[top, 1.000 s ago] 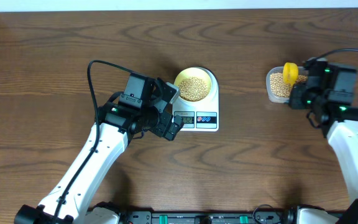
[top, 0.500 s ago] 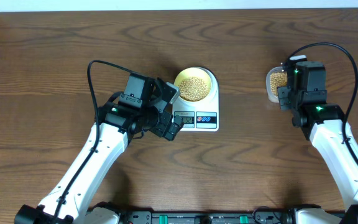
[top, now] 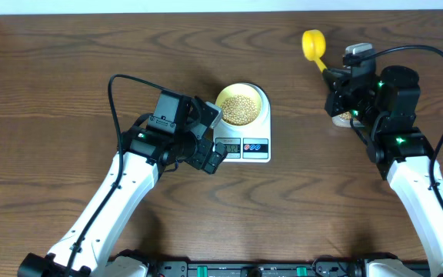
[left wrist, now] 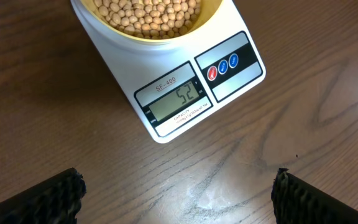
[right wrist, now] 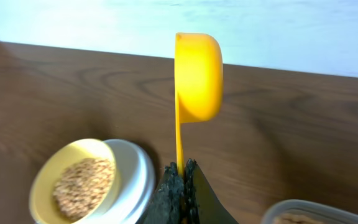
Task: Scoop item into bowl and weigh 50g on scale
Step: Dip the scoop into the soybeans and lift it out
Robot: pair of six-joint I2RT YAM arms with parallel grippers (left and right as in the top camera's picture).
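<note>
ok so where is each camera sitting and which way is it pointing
Overhead: fixed above the table, looking straight down; left gripper by the scale, right gripper holding the scoop.
Left wrist: on the left arm, looking down at the scale's display and bowl of beans; open fingertips in the bottom corners.
Right wrist: on the right arm, looking past its shut fingers across the table to a pale wall.
Shared: all three show scale and bowl.

A dark brown wooden table (top: 68,92) with bold grain ends at a pale strip along its far edge. A white scale (top: 249,146) sits flat near the middle, its display toward the near side. A clear plastic tub (right wrist: 316,205) rests well to its right.
</note>
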